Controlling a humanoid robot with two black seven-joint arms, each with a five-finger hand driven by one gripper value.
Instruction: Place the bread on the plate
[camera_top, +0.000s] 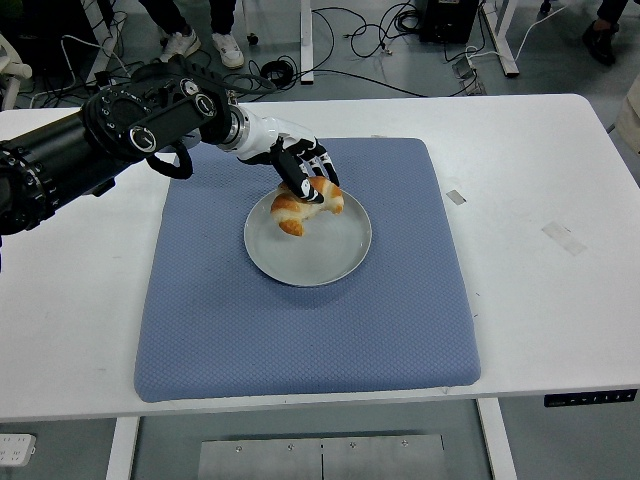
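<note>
A golden-brown croissant is over the upper left part of a grey round plate that sits on a blue mat. My left hand comes in from the upper left, its fingers curled over the top of the croissant and holding it. I cannot tell whether the croissant touches the plate. The right arm is out of view.
The white table surrounds the mat. Bits of tape lie on it to the right of the mat. Cables and a person's feet show on the floor beyond the far edge.
</note>
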